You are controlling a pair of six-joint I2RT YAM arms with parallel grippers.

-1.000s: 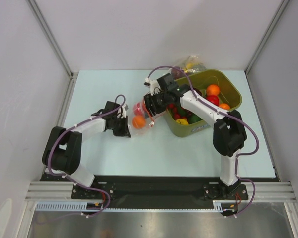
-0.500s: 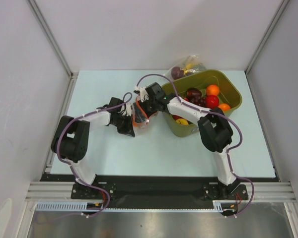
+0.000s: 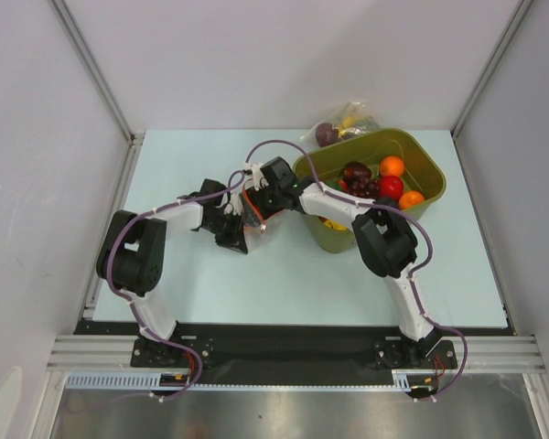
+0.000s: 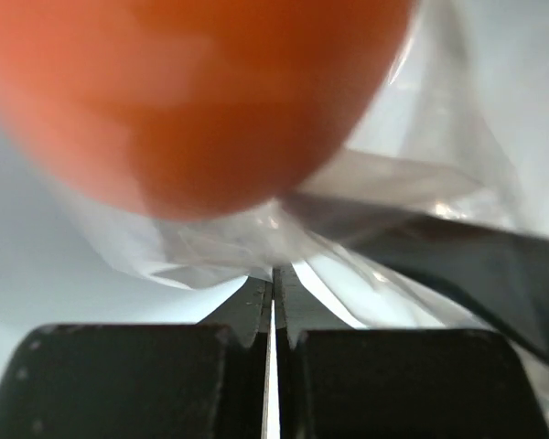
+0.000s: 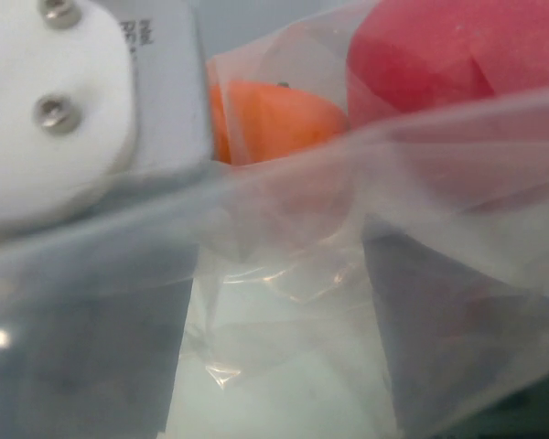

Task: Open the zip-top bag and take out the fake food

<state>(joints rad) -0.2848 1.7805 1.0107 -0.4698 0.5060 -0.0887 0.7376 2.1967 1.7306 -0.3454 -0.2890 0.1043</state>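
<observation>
The zip-top bag is clear crinkly plastic, squeezed between my two grippers on the table left of the bin. It holds an orange fruit, which also shows in the right wrist view, and a red apple. My left gripper is shut on a fold of the bag's film just below the orange fruit; from above it sits at the bag's left. My right gripper is open, its fingers wide apart and seen through the film, at the bag's upper right. The red zip strip shows from above between the grippers.
An olive-green bin right of the bag holds orange, red, dark maroon and yellow fruits. A second clear bag with purple and yellow shapes lies behind the bin. Grey walls enclose the table on three sides.
My right gripper has moved left from the bin's edge onto the bag. My left gripper has stayed shut at the bag's left, and the bag is now bunched between them.
</observation>
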